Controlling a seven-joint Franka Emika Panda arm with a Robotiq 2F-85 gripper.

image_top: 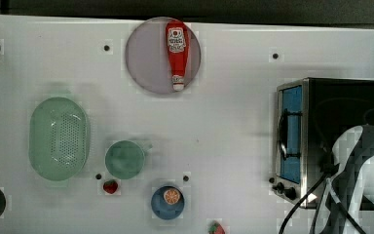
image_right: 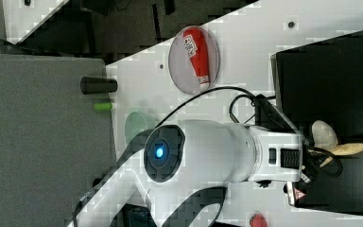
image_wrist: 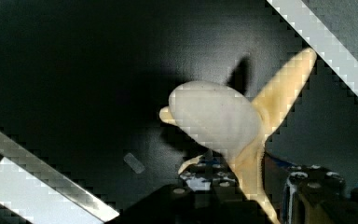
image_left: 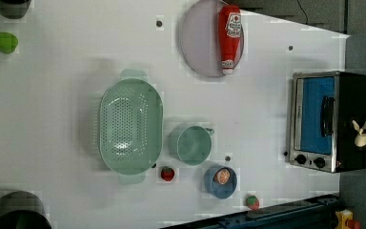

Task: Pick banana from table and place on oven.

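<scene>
My claw gripping banana over oven top. Let go too high, it rolls off edge, lol.

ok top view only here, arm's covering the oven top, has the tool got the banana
Observer: Looks so. In the wrist view the banana sits at the tool, with a peel strip running down between its fingers.
Operator: is it over the oven
Observer: Yes, the left view puts it over the oven's black top, near the left view's right edge.
Operator: touching down
Observer: Cannot tell. The wrist view shows its shadow on the black top just beside it.
</scene>
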